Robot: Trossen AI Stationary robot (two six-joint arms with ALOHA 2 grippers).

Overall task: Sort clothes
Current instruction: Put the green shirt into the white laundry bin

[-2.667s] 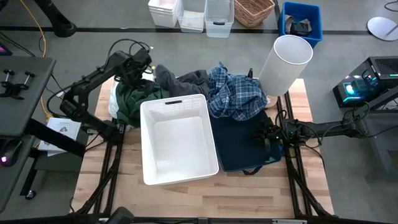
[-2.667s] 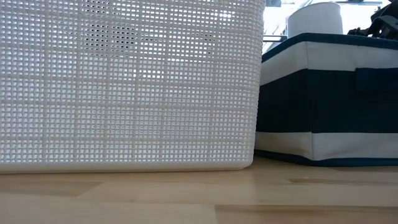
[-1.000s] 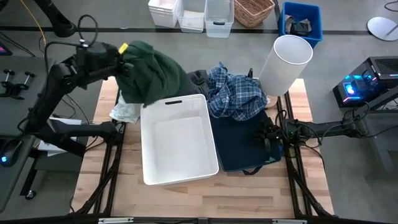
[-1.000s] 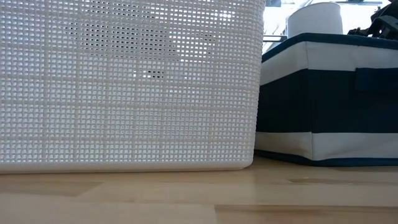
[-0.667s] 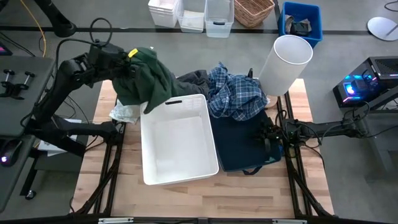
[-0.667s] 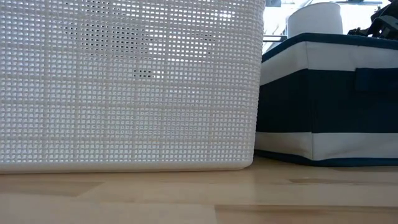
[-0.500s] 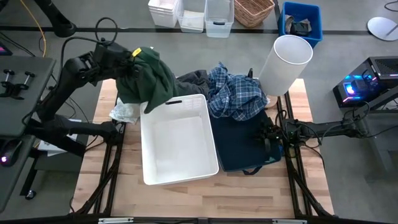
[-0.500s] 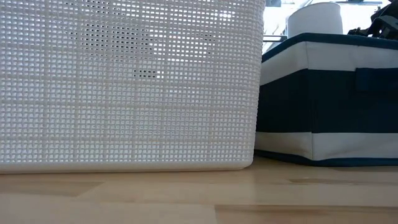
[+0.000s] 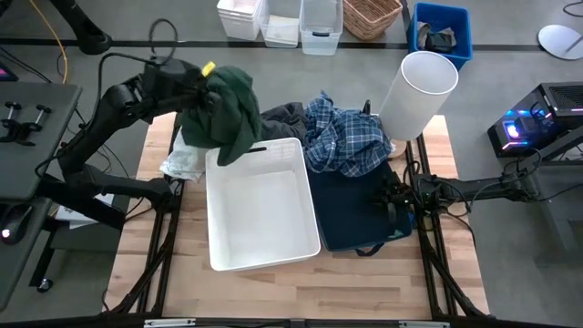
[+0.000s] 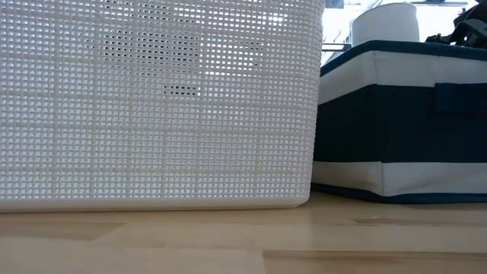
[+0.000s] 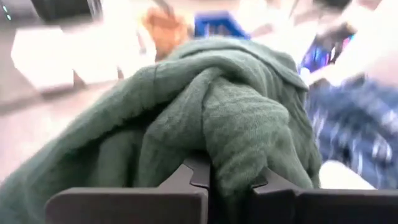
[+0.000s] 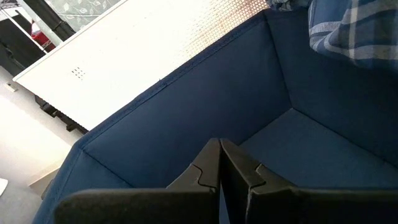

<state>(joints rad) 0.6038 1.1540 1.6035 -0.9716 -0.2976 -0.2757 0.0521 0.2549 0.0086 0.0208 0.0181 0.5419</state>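
The left gripper (image 9: 202, 88) was found clamped on the dark green garment (image 9: 228, 114), its fingers pinching a thick fold of the cloth in the left wrist view (image 11: 205, 124). It was raised above the table's far left corner, and the garment hung from it, long axis running downward, with the loose lower end draping onto the far rim of the white bin (image 9: 273, 264). That bin lay just toward the table's near side of the hanging cloth; the navy bin (image 9: 355, 232) lay farther off, to the right. In my judgement the coming move depends on which bin is chosen.

The right gripper (image 12: 221, 165) was found with its fingers pressed together, holding nothing, resting low inside the navy bin.

The plaid shirt (image 9: 346, 137), dark grey garment (image 9: 284, 116) and a white garment (image 9: 182, 164) remained heaped along the far edge.
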